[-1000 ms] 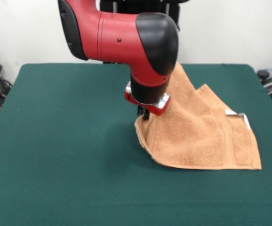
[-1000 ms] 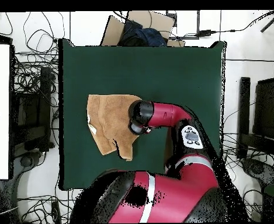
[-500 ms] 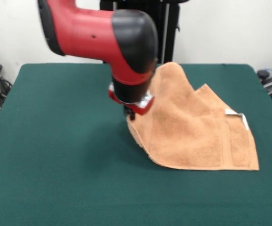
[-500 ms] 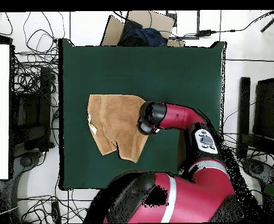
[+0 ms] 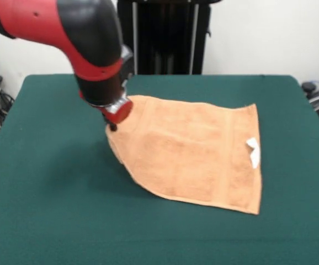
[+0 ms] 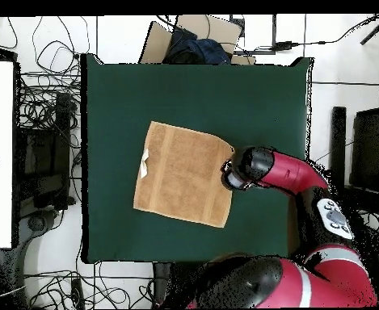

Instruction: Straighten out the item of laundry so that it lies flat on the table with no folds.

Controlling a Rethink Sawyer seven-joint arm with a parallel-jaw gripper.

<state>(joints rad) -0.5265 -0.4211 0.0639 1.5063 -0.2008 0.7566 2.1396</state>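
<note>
Gripping towel (image 5: 192,152) edge, tool (image 5: 112,126); white tag (image 5: 253,152) unreadable.

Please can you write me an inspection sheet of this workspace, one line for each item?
Surface: green table, bare around the cloth.
Job's things: orange towel spread nearly flat; the corner by the gripper is raised; white tag shows.
Clutter: nothing seen on the table.
Grippers: gripper at the towel's raised corner; shut on it.
Cables: many loose cables on the floor beside the table.
Surroundings: white wall, black stand behind the table; cardboard box on the floor.
</note>
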